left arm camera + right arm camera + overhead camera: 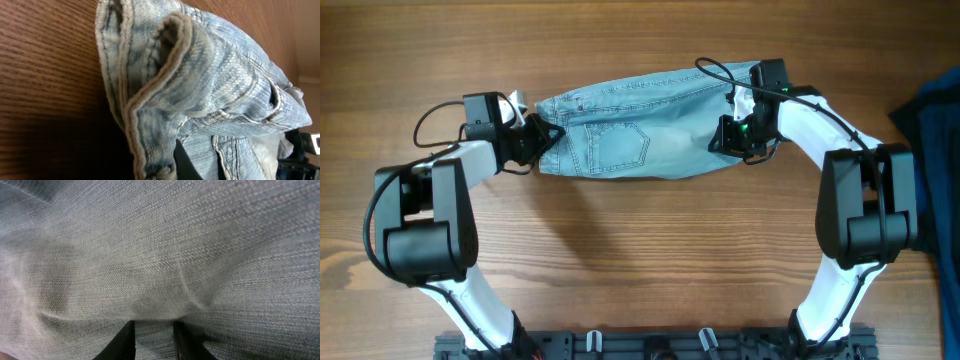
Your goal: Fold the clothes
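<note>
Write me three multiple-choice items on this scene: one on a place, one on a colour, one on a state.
1. Where is the dark blue fabric pile? A. at the table's right edge; B. front centre; C. left edge.
2. What colour are the shorts? A. black; B. light blue; C. white.
3. What is the right gripper doing? A. hanging open over bare wood; B. holding the dark pile; C. standing part open over denim.
1 A: overhead shows it at the right edge.
2 B: faded light blue denim in every view.
3 C: the right wrist view shows it part open over the denim.
</note>
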You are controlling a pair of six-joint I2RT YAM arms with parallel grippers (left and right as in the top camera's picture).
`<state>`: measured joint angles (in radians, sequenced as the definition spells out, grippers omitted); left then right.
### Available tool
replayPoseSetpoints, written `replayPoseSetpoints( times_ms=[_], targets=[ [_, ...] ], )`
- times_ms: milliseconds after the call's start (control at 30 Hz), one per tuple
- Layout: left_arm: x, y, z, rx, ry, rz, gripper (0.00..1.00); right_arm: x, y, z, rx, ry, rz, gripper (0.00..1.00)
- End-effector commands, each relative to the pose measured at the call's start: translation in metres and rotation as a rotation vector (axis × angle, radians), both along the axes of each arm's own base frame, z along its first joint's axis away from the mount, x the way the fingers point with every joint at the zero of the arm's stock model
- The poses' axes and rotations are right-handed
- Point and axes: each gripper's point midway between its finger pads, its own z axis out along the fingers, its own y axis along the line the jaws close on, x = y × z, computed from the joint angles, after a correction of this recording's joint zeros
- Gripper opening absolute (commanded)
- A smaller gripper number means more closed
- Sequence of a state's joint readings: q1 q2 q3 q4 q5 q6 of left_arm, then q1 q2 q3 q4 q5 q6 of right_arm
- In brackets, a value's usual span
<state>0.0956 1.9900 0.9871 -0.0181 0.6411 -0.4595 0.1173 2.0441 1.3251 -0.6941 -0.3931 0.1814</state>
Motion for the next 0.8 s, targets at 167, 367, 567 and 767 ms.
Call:
replayPoseSetpoints(
  times_ms=[167, 367, 567, 767],
  targets=[
    [-0.019, -0.014, 0.035, 0.089, 0.099, -0.061, 0.04, -0.009, -0.015, -0.022, -0.089, 0.052, -0.013, 0.26],
    [-0.028, -0.032, 0.058, 0.28, 0.096, -0.094, 0.04, -0.009, -0.015, -0.022, -0.089, 0.052, -0.013, 0.27],
    [-0.036, -0.033, 0.059, 0.403, 0.137, -0.098, 0.04, -0.01, -0.015, -0.022, -0.089, 0.054, -0.012, 0.27],
    [-0.043, 0.029, 0.11, 0.595, 0.162, 0.012, 0.04, 0.0, -0.03, 0.018, -0.08, 0.005, -0.089, 0.49]
  ],
)
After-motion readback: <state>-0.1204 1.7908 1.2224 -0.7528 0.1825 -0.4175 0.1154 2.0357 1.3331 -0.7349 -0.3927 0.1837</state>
